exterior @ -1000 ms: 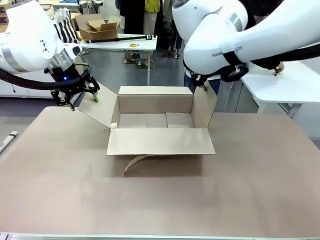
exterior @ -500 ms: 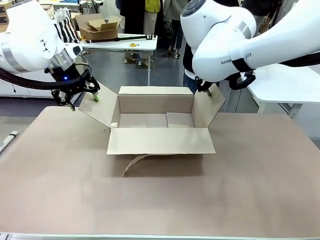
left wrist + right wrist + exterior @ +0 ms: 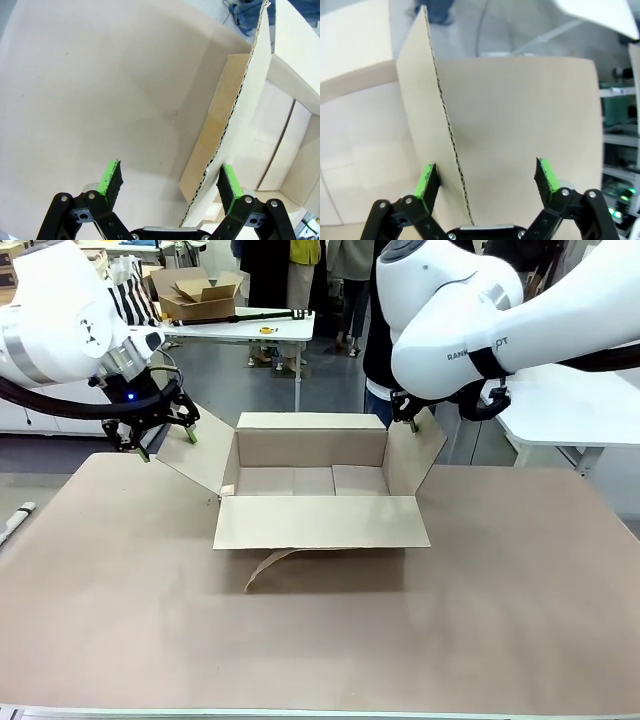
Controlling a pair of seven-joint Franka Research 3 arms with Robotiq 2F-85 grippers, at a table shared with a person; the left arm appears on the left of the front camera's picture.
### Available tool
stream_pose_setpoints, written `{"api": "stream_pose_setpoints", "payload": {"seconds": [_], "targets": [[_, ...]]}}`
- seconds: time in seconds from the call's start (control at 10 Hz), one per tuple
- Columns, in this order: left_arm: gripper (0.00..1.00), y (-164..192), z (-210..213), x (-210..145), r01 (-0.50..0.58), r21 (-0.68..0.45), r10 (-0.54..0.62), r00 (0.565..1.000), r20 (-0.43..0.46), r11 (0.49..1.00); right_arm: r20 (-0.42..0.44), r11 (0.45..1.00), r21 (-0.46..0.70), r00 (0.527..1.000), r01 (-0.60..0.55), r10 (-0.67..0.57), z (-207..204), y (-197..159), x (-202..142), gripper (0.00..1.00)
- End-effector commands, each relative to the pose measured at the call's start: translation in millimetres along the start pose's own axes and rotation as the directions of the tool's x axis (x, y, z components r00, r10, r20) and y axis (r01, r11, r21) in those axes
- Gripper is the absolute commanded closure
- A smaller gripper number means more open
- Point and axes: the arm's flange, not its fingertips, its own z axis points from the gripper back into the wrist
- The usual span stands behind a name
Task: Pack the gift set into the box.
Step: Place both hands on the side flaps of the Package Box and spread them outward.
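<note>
Box: I am seeing the box [image 3: 310, 447] sitting mid-table [image 3: 520, 630], 4 flaps spread.
Left gripper: the left gripper [image 3: 170, 175] is gaping wide, straddling the left flap [image 3: 240, 85] at its corrugated edge, gripping nothing.
Right gripper: the right gripper [image 3: 487, 175] is gaping wide astride the right flap [image 3: 422, 100], clamping nothing.
Room: bare tabletop is lying before the near flap [image 3: 320, 523].

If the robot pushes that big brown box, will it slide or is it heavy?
It would probably slide easily: the box looks empty, so likely light. Its side flap shows a thin corrugated edge, so pushing there would likely just bend it.
</note>
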Motion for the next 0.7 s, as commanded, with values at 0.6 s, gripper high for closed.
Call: {"api": "stream_pose_setpoints", "payload": {"seconds": [0.6], "targets": [[0.00, -0.5, 2.0, -1.4, -0.011, 0.021, 0.011, 1.000, 0.015, 1.000, -0.132, 0.958, 0.278, 0.991, 0.068, -0.032, -51.0, -63.8, 19.8, 0.00]]}}
